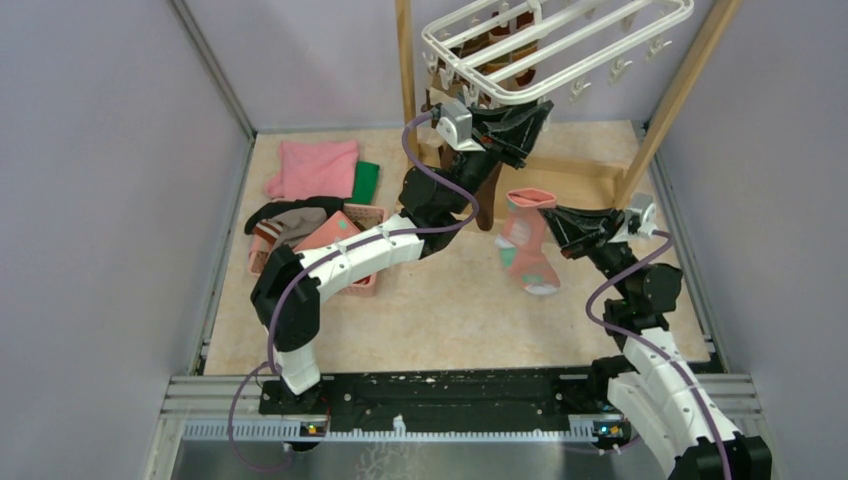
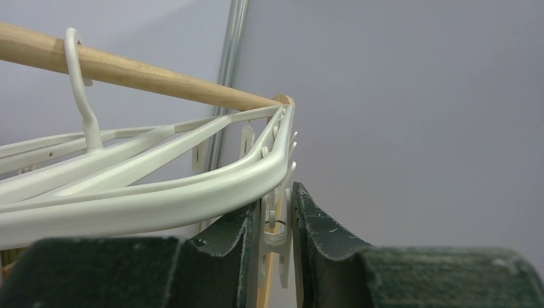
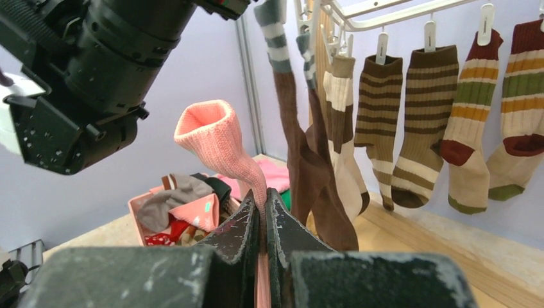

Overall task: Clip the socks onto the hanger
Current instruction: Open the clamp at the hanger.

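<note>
Up under the near left corner of the hanger [image 2: 160,199], the left tool [image 2: 277,205] has its two fingers drawn in tight on either side of a white clip [image 2: 274,234], touching it on both flanks. Right of it and nearer, the right tool [image 3: 263,212] is pinched fully closed on a pink sock [image 3: 218,138], held in the air above the counter [image 1: 440,320] with its open cuff up and its teal-patched foot dangling. Beyond it, striped socks [image 3: 378,96] and brown socks [image 3: 301,160] hang clipped along the hanger. On the left of the counter a pink tray [image 1: 372,214] holds more socks.
</note>
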`<action>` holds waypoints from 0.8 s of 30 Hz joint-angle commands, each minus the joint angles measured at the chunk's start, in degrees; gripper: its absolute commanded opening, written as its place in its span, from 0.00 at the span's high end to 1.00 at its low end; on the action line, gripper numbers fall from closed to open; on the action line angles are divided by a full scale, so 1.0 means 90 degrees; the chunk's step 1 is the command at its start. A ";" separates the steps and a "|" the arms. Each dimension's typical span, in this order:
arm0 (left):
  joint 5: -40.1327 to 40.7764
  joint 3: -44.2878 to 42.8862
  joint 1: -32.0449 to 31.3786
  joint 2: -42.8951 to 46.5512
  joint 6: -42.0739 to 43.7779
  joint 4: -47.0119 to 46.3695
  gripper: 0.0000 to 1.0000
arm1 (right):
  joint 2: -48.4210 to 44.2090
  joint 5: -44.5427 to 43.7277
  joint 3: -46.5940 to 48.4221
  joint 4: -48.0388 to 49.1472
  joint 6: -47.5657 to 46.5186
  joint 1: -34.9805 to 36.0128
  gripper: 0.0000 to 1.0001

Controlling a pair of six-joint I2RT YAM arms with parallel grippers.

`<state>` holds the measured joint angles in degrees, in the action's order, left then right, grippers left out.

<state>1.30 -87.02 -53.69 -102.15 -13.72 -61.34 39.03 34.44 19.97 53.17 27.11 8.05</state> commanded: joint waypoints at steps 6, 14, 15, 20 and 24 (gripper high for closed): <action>-0.0337 0.0025 0.0023 0.0218 -0.0198 -0.0365 0.84 | 0.1072 -0.0256 0.1142 0.0624 0.0739 -0.0074 1.00; -0.0460 0.0239 0.0120 0.0382 -0.0275 -0.0476 0.85 | 0.1517 -0.0101 0.1381 0.1003 0.0985 -0.0085 1.00; -0.0471 0.0245 0.0125 0.0384 -0.0284 -0.0492 0.85 | 0.1566 -0.0096 0.1435 0.1013 0.0990 -0.0089 1.00; -0.0497 0.0240 0.0155 0.0363 -0.0350 -0.0499 0.85 | 0.1726 -0.0147 0.1706 0.1051 0.1074 -0.0128 1.00; -0.0525 0.0235 0.0175 0.0368 -0.0394 -0.0504 0.85 | 0.1771 -0.0219 0.1848 0.0967 0.1115 -0.0160 1.00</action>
<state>-2.20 -85.01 -52.47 -101.73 -16.05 -62.81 54.57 33.08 32.88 59.00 35.99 7.44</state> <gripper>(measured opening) 0.265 0.014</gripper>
